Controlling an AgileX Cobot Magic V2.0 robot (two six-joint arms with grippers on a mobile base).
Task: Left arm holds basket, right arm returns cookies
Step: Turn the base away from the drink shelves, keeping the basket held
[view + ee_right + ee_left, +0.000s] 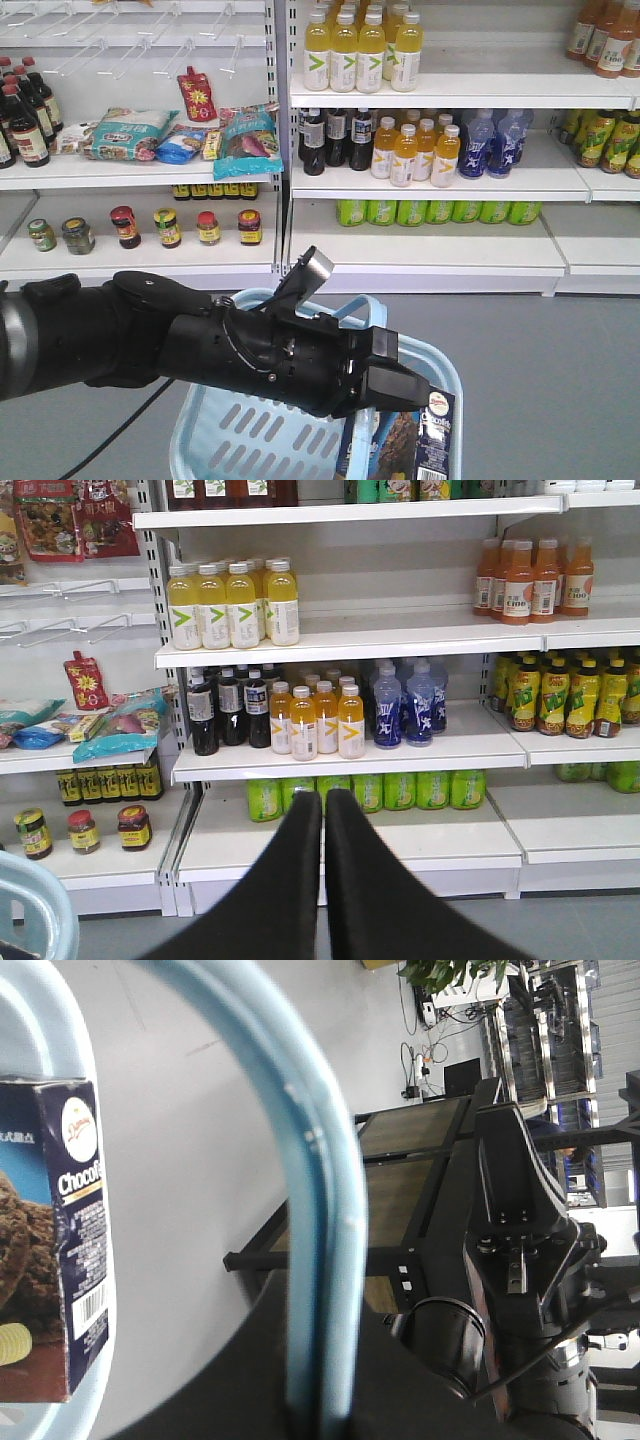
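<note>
Nearest the lens, across the lower left of the front view, the left arm (200,345) is being stretched over the basket (215,425), which is being carried clear of the grey floor (560,380) rather than rested on it. Its jaws are being hidden by the arm's own bulk. In the left wrist view, though, the hoop handle (330,1210) is being seen running straight down into the dark mass at the bottom centre, so the jaws are being judged clamped on that handle. The basket is thus being kept level and open-topped for the other arm.

The cookies (435,435) are being kept upright in the basket's lower right corner, close to the rim, with the logo face being turned outward. At the left edge of the left wrist view they are being shown again, inside the rim.

In the right wrist view the right arm (290,880) is being pointed at the shelves (340,640) from the bottom centre, well apart from them. Its jaws are being held together, with only a thin slit and nothing between them. The cookies are therefore being judged not yet picked up. An opening of those jaws and a reach down into the basket are being called for before any return to a shelf
</note>
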